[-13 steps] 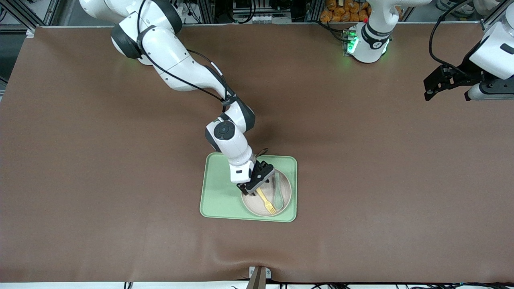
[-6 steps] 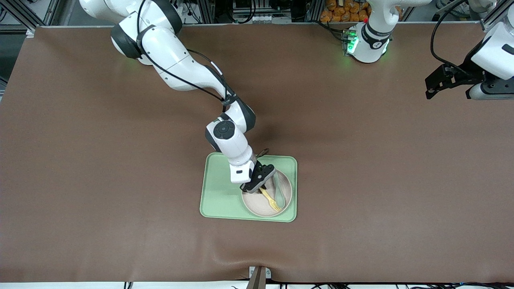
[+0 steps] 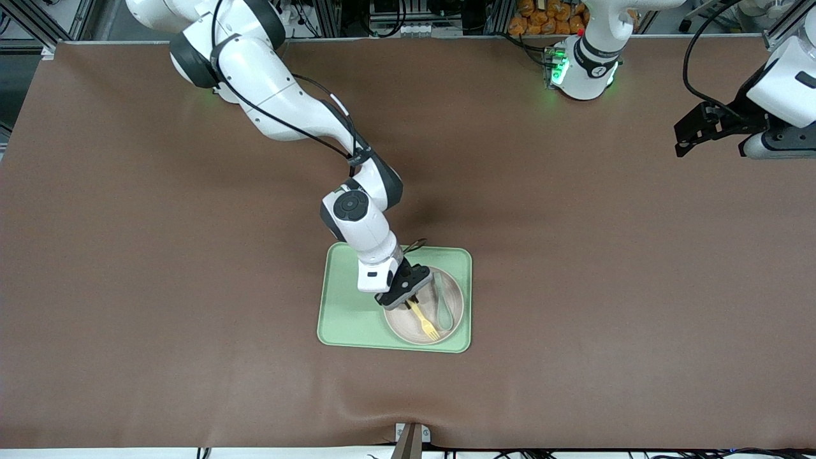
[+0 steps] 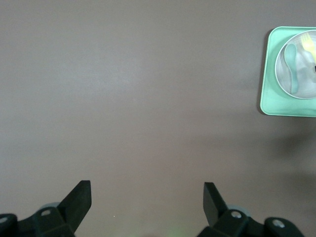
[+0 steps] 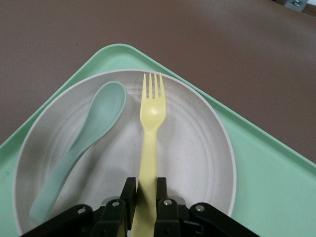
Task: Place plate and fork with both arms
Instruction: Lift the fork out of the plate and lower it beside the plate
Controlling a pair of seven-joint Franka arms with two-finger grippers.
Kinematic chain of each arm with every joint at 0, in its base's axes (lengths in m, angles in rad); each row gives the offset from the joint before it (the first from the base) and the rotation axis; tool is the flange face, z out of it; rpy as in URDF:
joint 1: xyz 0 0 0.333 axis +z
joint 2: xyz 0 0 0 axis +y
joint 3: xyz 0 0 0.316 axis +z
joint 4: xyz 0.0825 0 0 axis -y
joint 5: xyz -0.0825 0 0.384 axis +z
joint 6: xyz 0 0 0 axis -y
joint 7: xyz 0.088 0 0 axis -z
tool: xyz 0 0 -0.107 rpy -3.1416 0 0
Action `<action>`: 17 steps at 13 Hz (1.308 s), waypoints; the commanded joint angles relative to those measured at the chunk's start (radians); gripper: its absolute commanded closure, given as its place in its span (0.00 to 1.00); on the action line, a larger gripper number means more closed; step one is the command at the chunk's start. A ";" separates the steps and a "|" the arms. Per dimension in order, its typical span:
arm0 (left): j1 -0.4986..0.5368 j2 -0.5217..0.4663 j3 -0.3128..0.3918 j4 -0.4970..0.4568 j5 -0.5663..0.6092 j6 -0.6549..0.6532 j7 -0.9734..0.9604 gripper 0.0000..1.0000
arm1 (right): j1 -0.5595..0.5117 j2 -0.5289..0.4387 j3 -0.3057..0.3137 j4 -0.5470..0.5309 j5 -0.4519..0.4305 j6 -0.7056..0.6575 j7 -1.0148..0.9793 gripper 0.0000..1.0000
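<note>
The pale plate [image 3: 408, 326] sits on the light green tray [image 3: 347, 312], in the corner toward the left arm's end and nearer the camera. The yellow fork [image 3: 424, 321] points over the plate, its handle clamped in my right gripper [image 3: 408, 299], which is shut on it; in the right wrist view the fork [image 5: 151, 128] runs out from the gripper [image 5: 146, 195] above the plate [image 5: 192, 143]. My left gripper [image 3: 692, 135] is open and empty, up in the air over the table's left-arm end; its wrist view shows its gripper [image 4: 147, 192] over bare table.
A grey-green spoon [image 3: 442, 307] lies in the plate beside the fork, also in the right wrist view [image 5: 84, 143]. The tray shows far off in the left wrist view [image 4: 269, 94]. Brown table cover [image 3: 191, 287] surrounds the tray.
My right gripper has shifted slightly toward the right arm's end with the fork in it, and the fork's tines swung a little. The left arm has barely moved.
</note>
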State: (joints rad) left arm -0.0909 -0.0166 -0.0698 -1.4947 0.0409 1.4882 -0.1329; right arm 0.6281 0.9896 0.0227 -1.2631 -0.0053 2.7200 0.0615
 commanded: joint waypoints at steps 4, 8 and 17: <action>0.005 -0.017 -0.004 -0.010 -0.016 -0.017 0.021 0.00 | -0.014 -0.134 0.003 -0.100 -0.002 -0.103 0.278 1.00; 0.005 -0.019 -0.007 -0.010 -0.016 -0.019 0.021 0.00 | -0.100 -0.264 0.003 -0.310 -0.002 -0.086 0.489 1.00; 0.005 -0.019 -0.007 -0.010 -0.016 -0.019 0.021 0.00 | -0.133 -0.281 0.003 -0.432 -0.002 -0.094 0.643 0.56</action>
State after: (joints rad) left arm -0.0914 -0.0166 -0.0759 -1.4951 0.0409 1.4811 -0.1321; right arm 0.5147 0.7515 0.0175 -1.6454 -0.0042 2.6319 0.6871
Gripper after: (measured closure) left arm 0.000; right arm 0.793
